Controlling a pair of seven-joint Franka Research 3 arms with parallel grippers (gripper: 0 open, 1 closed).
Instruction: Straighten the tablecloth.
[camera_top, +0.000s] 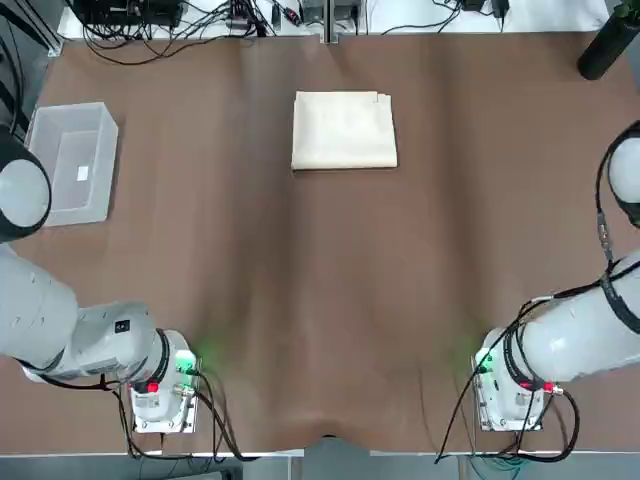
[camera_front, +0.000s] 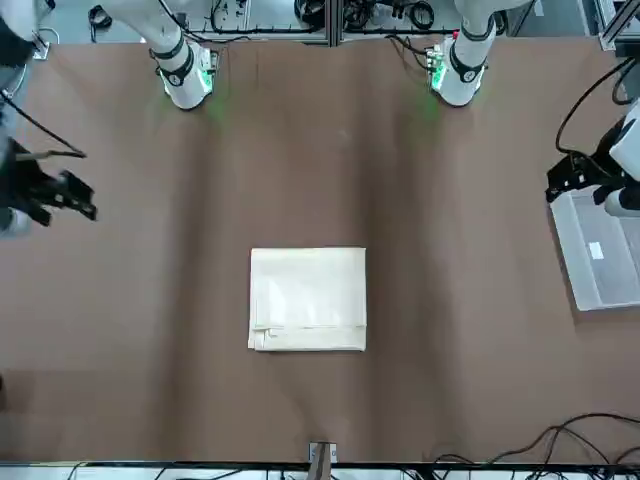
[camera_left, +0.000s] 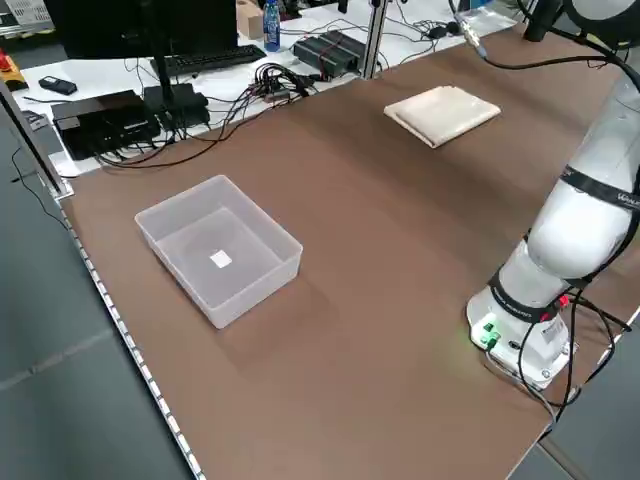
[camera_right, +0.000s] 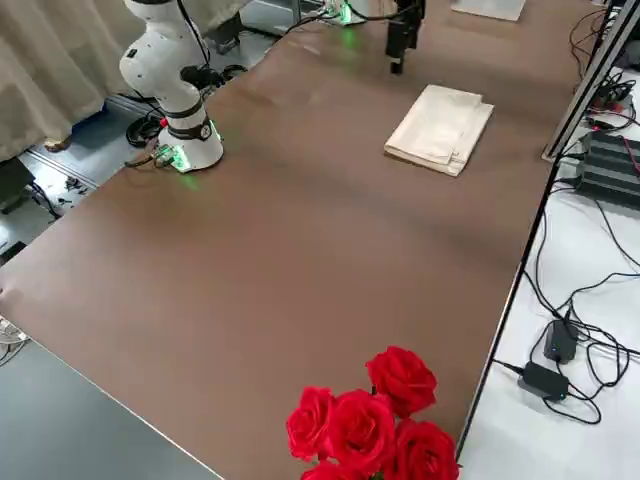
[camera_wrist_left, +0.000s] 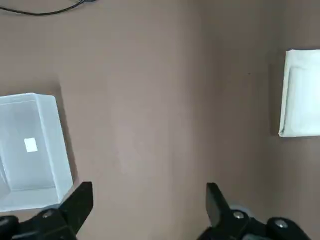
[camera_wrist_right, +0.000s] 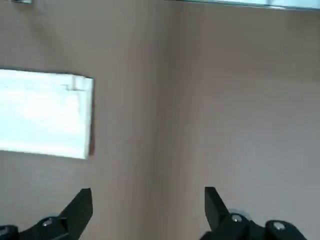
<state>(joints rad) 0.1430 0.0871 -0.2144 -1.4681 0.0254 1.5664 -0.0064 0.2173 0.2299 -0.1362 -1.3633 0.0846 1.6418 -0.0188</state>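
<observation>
Both arms up off their bases, reaching forward, one along each side. Left gripper (camera_wrist_left: 150, 207): at robot's left, raised, fingers spread wide, nothing between them. Right gripper (camera_wrist_right: 148, 210): at robot's right, raised, fingers likewise wide apart, empty. Grippers well apart from each other.

Two robot arms (camera_front: 185, 75) flank a brown-covered worktop (camera_top: 330, 300) in a robotics lab, beside tangled cables (camera_left: 270, 85) and a monitor (camera_left: 150, 35).
</observation>
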